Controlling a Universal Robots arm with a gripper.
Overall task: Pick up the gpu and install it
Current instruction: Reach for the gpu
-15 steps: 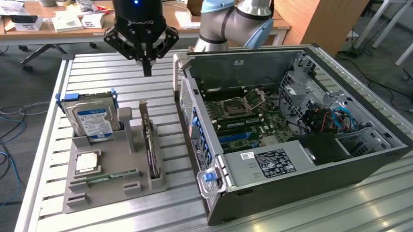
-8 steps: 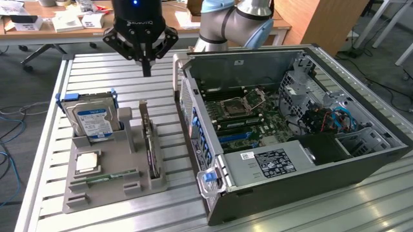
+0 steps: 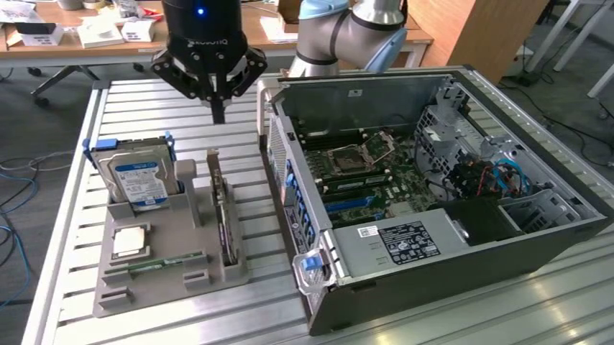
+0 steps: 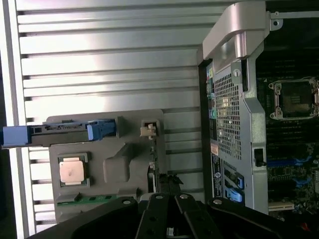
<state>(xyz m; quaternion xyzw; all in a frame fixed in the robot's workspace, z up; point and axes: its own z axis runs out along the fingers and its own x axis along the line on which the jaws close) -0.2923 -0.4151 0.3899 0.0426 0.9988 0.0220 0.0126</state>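
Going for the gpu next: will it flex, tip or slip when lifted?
Probably stiff: the gpu is a thin rigid-looking card, unlikely to flop. It stands on edge in a holder slot, so a sideways push might tip or jam it. Its narrow top edge likely offers little grip, and the board is probably fragile.

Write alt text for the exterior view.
A robot arm's closed gripper hangs empty over a slatted metal table, near a grey holder carrying the gpu on edge and a hard drive. An open computer case lies on the exterior view's right, motherboard exposed.
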